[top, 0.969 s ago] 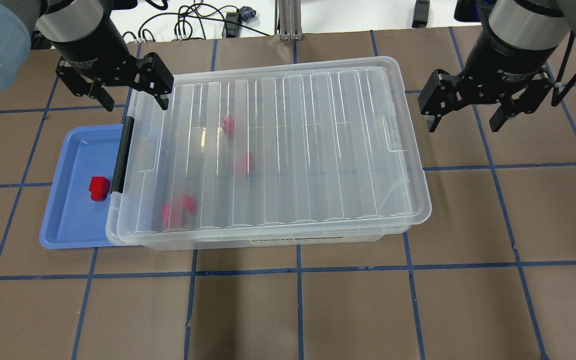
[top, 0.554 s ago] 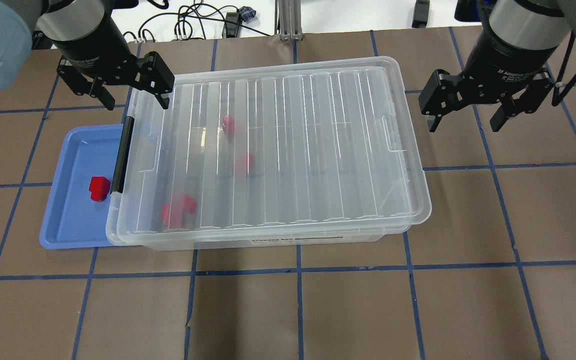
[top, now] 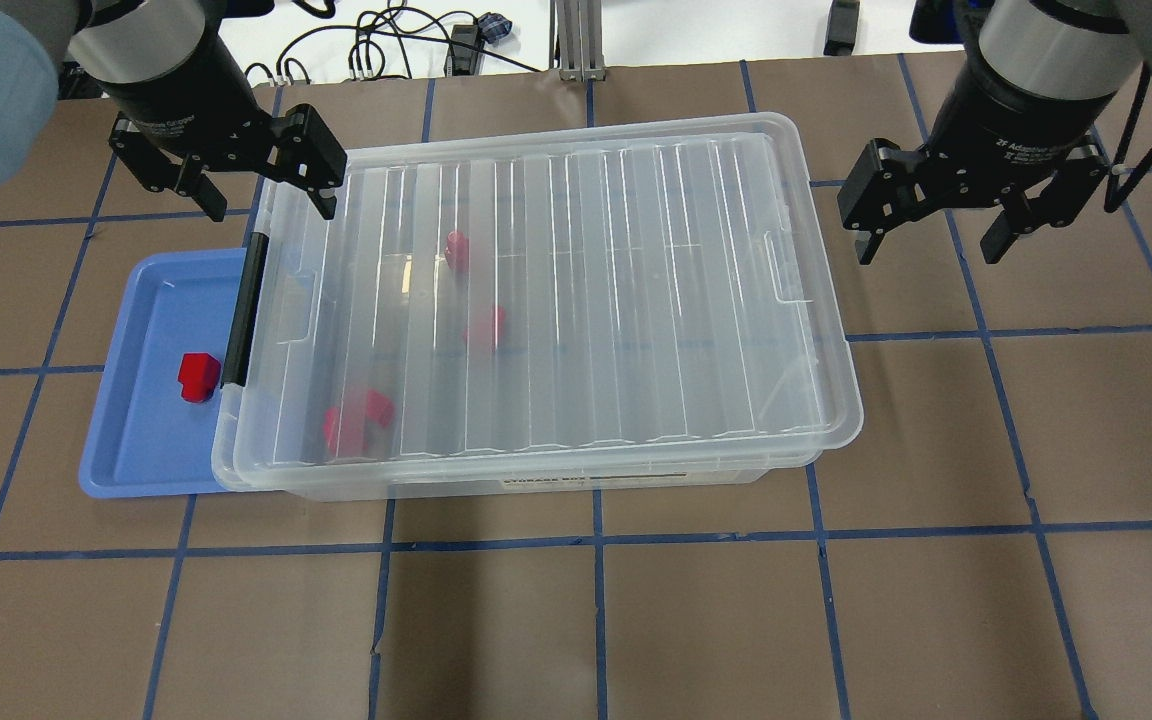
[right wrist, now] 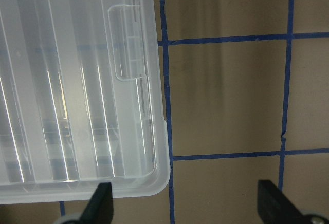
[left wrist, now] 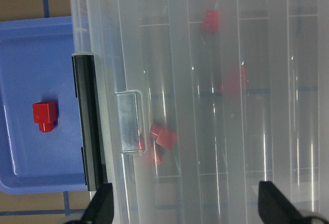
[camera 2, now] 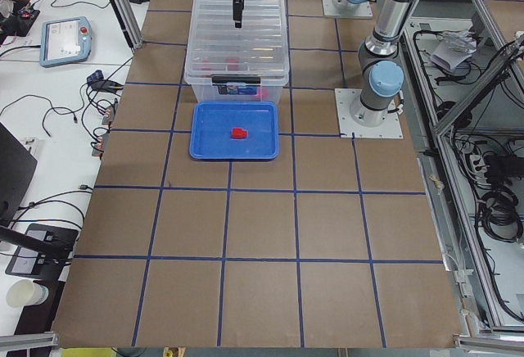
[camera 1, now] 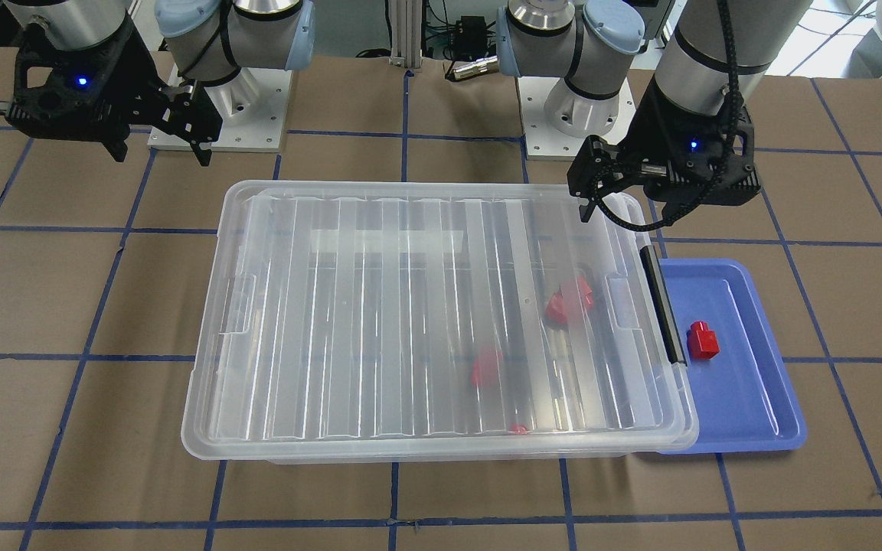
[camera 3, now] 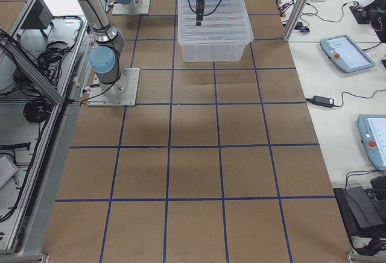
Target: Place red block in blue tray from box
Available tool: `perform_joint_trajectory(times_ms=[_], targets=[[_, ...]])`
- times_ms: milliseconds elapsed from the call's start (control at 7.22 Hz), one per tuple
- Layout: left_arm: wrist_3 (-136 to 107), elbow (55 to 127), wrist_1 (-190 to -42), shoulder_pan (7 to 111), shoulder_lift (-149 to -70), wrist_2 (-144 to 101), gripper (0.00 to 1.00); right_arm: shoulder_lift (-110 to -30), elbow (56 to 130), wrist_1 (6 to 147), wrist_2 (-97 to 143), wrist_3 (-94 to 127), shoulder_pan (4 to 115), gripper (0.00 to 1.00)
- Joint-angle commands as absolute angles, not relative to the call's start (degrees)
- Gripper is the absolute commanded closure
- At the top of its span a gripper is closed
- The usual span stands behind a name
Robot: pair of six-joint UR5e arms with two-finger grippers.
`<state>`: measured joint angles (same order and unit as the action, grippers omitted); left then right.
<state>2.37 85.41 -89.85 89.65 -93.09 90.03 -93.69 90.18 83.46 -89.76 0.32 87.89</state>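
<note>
The red block [top: 197, 376] lies in the blue tray [top: 136, 450], just beside the black latch handle [top: 243, 310] of the box [top: 636, 300]; the tray sits against that short end of the box. The box has its ribbed lid on, and several other red pieces [top: 356, 420] show blurred through it. The left gripper [top: 268, 205] hangs over the box's latch end, about midway across its width, jaws spread wide and empty. The right gripper [top: 929, 248], equally wide and empty, hangs beyond the box's opposite short end.
</note>
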Motion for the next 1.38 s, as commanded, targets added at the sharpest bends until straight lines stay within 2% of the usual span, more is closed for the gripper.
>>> perform_joint_trajectory(times_ms=[0, 1246], targets=[[2.4, 85.3, -89.8, 89.6, -93.3, 90.1, 0.0, -93.8, 90.2, 83.4, -89.8, 0.4, 87.9, 0.0], [2.4, 85.5, -89.9, 89.6, -93.2, 90.0, 0.0, -93.8, 90.2, 84.2, -89.8, 0.3, 87.9, 0.0]])
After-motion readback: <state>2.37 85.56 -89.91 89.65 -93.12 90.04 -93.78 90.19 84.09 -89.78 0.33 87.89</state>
